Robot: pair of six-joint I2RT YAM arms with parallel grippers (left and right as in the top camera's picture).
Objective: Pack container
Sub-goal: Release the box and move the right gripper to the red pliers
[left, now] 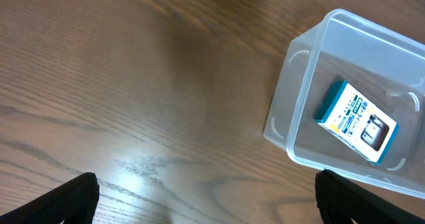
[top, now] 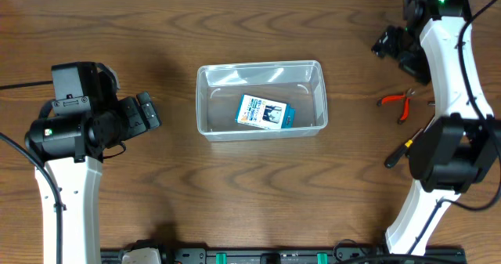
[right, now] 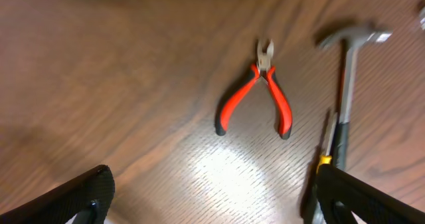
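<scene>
Right gripper (right: 212,184) is wide open and empty, hovering over the red-handled pliers (right: 255,98). Left gripper (left: 206,201) is also spread wide, holding nothing, parked left of the container (top: 205,99). The container sits mid-way across the table (top: 156,193), well apart from the tools. One blue-and-white box (top: 264,113) lies flat in it, with free floor around it.

Next pick looks like the pliers. The handles splay, so come down near the pivot where they're narrow, fingers across both handles. They lie flat, so go right down to the wood before closing. Lift enough to clear the container rim.

Watch: the hammer (right: 346,98) lies just beside one pliers handle, and the finger on that side could clip it. There's a thin dark thing with a yellow band by the hammer shaft, maybe a screwdriver, too blurred to say. In the overhead view the right arm hides part of the hammer.
</scene>
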